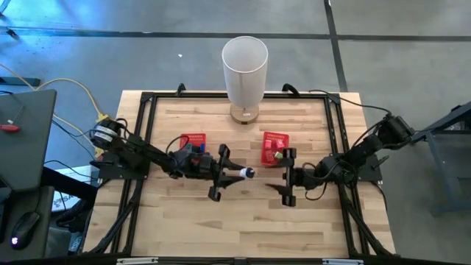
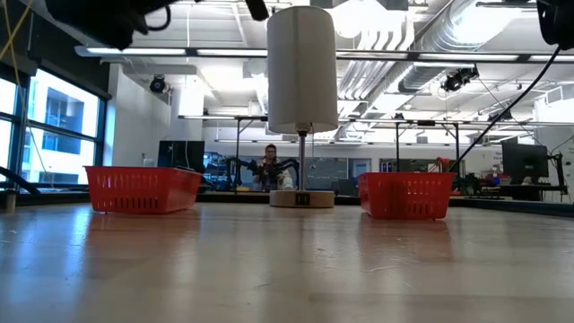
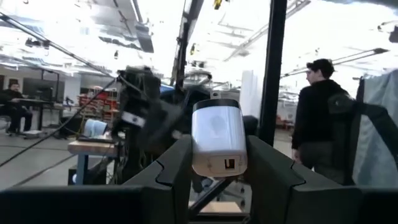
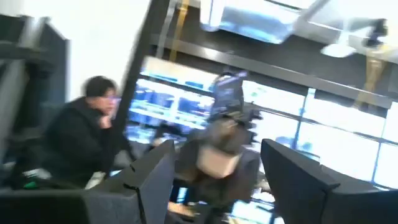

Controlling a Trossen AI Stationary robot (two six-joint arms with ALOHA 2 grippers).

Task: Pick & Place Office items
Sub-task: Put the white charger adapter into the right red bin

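My left gripper [image 1: 234, 174] is above the middle of the table, shut on a white office item [image 1: 246, 174] with a dark tip. In the left wrist view the white item [image 3: 217, 140] is a rounded block with a small port on its face. My right gripper [image 1: 278, 177] faces it from the table's right, open, with nothing between its fingers [image 4: 214, 180]. Two red mesh baskets [image 1: 193, 140] [image 1: 274, 146] stand on the table behind the grippers. The right one holds small coloured items [image 1: 278, 153]. My left gripper pinches the white item by its two side faces [image 3: 217, 169] between its two fingers [image 3: 177, 168]. The fingers come from the table's left, pointing toward its right and slightly upward. The item sticks out beyond the fingertips, dark tip foremost, lifted clear of the table.
A tall white cylinder [image 1: 245, 70] on a round base stands at the table's far middle, between and behind the baskets [image 2: 143, 188] [image 2: 405, 195]. A black frame [image 1: 147, 103] borders the table top. Bare wood lies along the near edge. A person [image 3: 317, 118] is in the room beyond.
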